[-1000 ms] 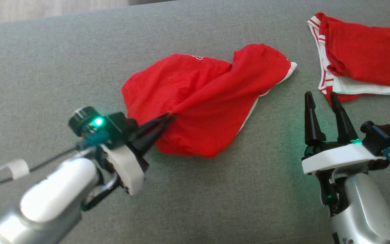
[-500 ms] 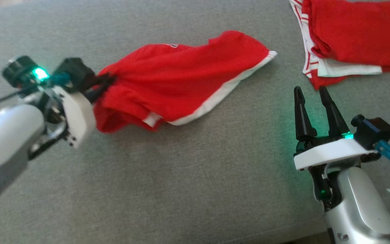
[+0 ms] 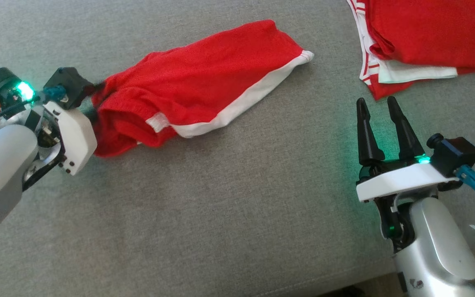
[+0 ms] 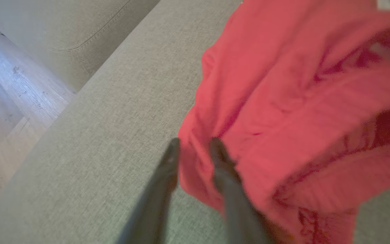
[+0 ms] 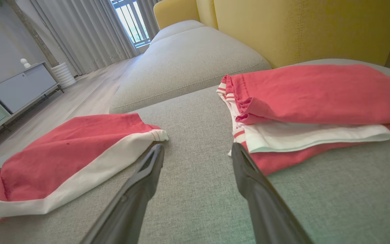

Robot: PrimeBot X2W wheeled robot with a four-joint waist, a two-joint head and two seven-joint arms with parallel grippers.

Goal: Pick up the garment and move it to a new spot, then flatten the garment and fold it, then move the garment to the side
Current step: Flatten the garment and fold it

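The garment (image 3: 204,86) is a pair of red shorts with a white hem. It lies stretched out on the grey sofa seat (image 3: 221,214), waistband end at the left. My left gripper (image 3: 95,97) is at that end, its fingertips half hidden by cloth. In the left wrist view its jaws (image 4: 195,149) stand slightly parted, with a fold of the garment (image 4: 283,101) between them. My right gripper (image 3: 377,105) hovers open and empty at the lower right, apart from the garment. Through its fingers (image 5: 198,149) the garment's hem end (image 5: 63,159) shows at the left.
A folded pile of red and white clothes (image 3: 427,37) lies at the far right of the seat, just beyond my right fingertips, and also shows as the pile (image 5: 317,95). A yellow backrest (image 5: 300,27) rises behind it. Wooden floor (image 4: 8,101) lies past the seat's left edge.
My left gripper pulled the garment leftward, drawing it out long and flatter, and its jaws have begun to part. The head camera shifted. My right gripper stayed open in place.
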